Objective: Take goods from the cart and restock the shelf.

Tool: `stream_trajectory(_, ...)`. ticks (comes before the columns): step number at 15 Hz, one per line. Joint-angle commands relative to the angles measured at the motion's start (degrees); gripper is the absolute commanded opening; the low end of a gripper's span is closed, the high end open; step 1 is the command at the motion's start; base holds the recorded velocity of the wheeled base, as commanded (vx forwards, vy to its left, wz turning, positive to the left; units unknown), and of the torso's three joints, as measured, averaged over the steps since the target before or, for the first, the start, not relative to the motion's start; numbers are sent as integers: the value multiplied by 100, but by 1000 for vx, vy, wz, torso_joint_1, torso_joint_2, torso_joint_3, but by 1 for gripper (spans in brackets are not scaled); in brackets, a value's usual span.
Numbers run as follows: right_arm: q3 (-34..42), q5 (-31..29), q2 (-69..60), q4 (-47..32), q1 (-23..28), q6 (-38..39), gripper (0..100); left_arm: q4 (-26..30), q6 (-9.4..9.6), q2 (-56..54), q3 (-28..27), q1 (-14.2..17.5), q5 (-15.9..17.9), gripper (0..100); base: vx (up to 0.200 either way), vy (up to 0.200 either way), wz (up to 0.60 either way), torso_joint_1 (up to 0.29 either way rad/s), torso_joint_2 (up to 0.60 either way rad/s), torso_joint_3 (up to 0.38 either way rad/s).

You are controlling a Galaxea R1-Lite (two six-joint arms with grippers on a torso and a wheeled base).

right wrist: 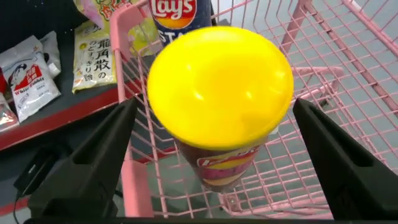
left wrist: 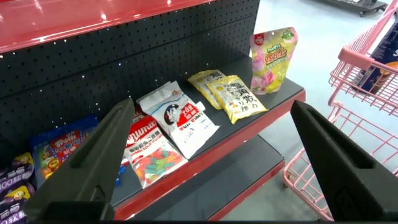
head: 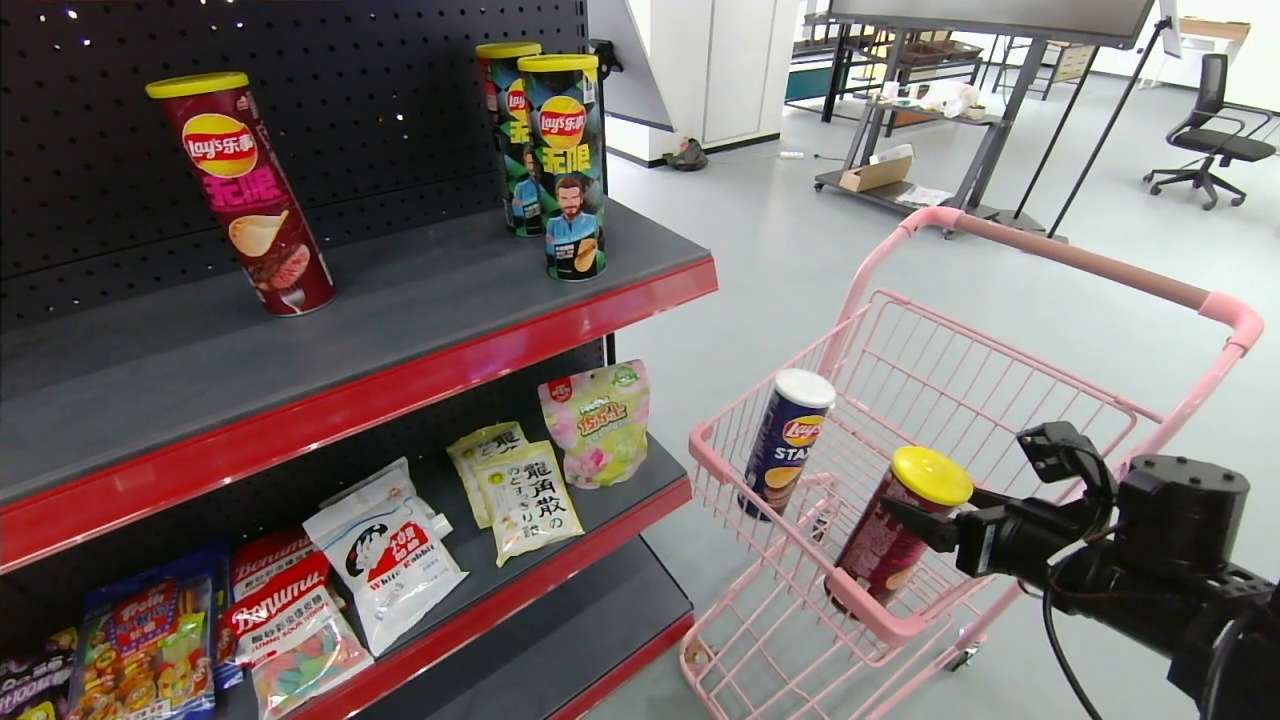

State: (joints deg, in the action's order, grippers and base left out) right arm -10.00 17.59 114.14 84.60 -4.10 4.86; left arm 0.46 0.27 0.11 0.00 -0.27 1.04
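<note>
Pickup is the step in hand, by my read. The right gripper [right wrist: 212, 107] sits at the yellow-lidded red can [head: 885, 545], which stands slightly tilted in the front corner of the pink cart [head: 1050, 250]. Its 2 fingers are spread, 1 on each side of the can just under the lid [head: 931, 474]. They straddle it and are not yet clamped. The next move calls for closing squarely on the round wall, lifting straight up to clear the wire rim, then swinging over to the top shelf [head: 330, 335].

The left gripper [left wrist: 211, 106] hangs wide open w/ nothing in it, facing the snack bags [left wrist: 177, 118] on the lower shelf.

Materials:
- The can is a tall, stiff cylinder w/ a glossy printed sleeve and a smooth plastic lid (likely slick, so the grip needs to be firm).
- A blue can [head: 785, 445] w/ a white lid leans against the cart's wire wall just beside it.
- The cart is a thin, pink-coated wire grid w/ a tubular handle.
- The shelf has a flat, matte grey deck, a red front lip and a perforated black back panel.
- 3 similar cans stand upright on it: 1 dark red [head: 245, 195] and 2 dark green [head: 563, 165] close together, w/ bare deck between the red 1 and the pair.
</note>
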Motion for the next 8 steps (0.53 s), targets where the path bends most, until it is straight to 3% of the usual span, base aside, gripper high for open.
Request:
stream_trajectory(1,-20,-1,460,162,-12,-3,100,-2,0,-2,0,0,2,100,0,0,0,0,0,0)
stream_trajectory(8,-442,-1,732,285,-109,15,100,-2,0,-2,0,0,2,100,0,0,0,0,0,0)
